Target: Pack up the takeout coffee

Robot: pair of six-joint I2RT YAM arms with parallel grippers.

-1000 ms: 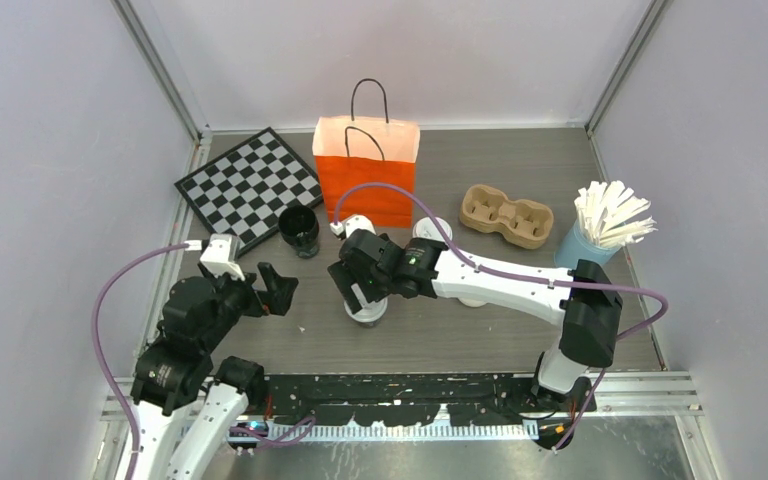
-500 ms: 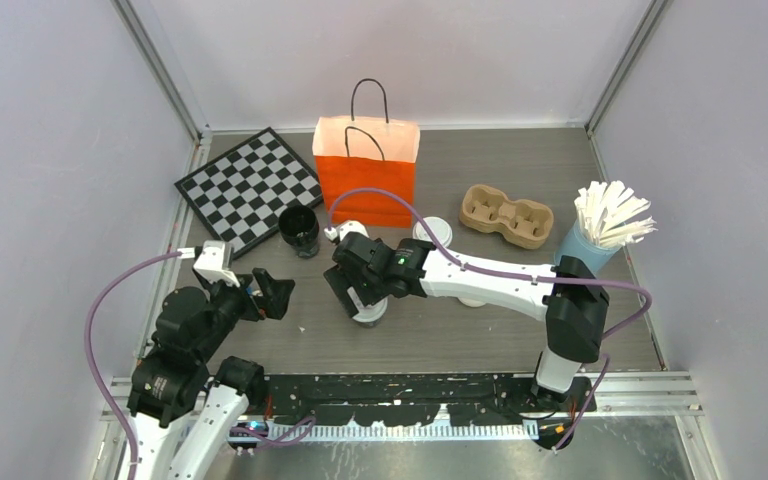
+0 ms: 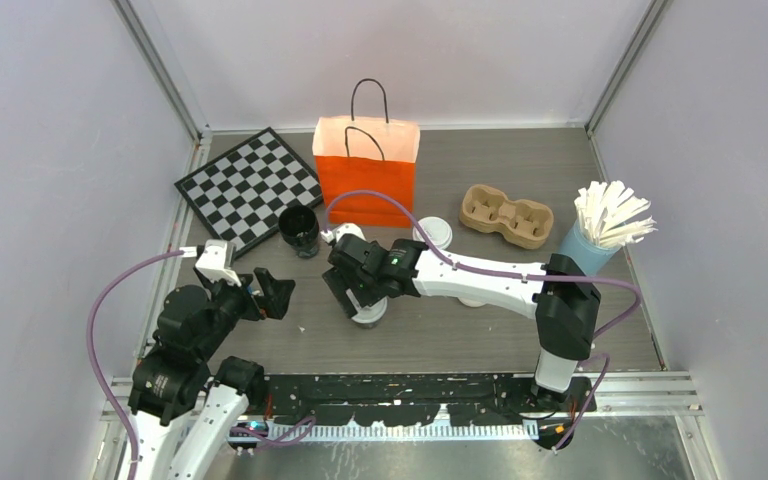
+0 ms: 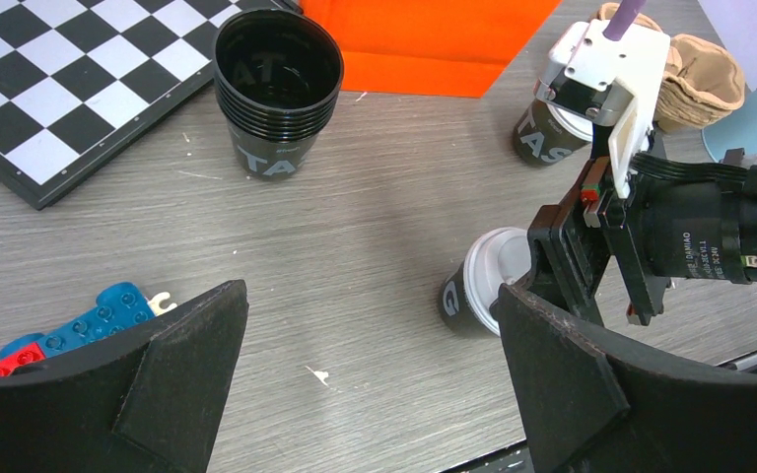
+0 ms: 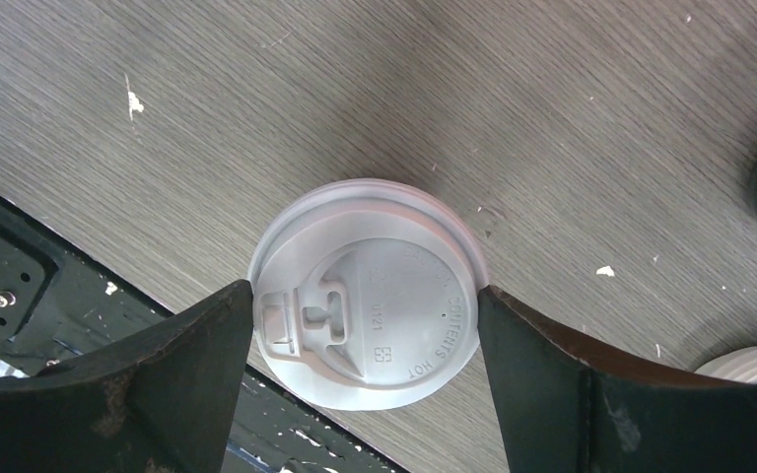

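Observation:
The takeout coffee (image 3: pixel 365 314), a dark cup with a white sip lid, stands upright on the table near the front middle. It also shows in the left wrist view (image 4: pixel 481 292) and the right wrist view (image 5: pixel 365 296). My right gripper (image 3: pixel 359 289) reaches down over it, and its two fingers (image 5: pixel 187 365) touch opposite sides of the lid. The orange paper bag (image 3: pixel 367 175) stands open behind it. My left gripper (image 3: pixel 271 291) is open and empty, to the left of the cup (image 4: pixel 370 296).
A stack of black lidless cups (image 3: pixel 299 230) stands left of the bag. A second lidded cup (image 3: pixel 432 232), a cardboard cup carrier (image 3: pixel 507 214) and a blue cup of stirrers (image 3: pixel 600 225) are to the right. A chessboard (image 3: pixel 248 187) lies back left. Toy bricks (image 4: pixel 79 325) lie under my left gripper.
My right arm has shifted slightly left and settled around the cup. My left arm pulled back a little and then stayed still. The cup has not moved.

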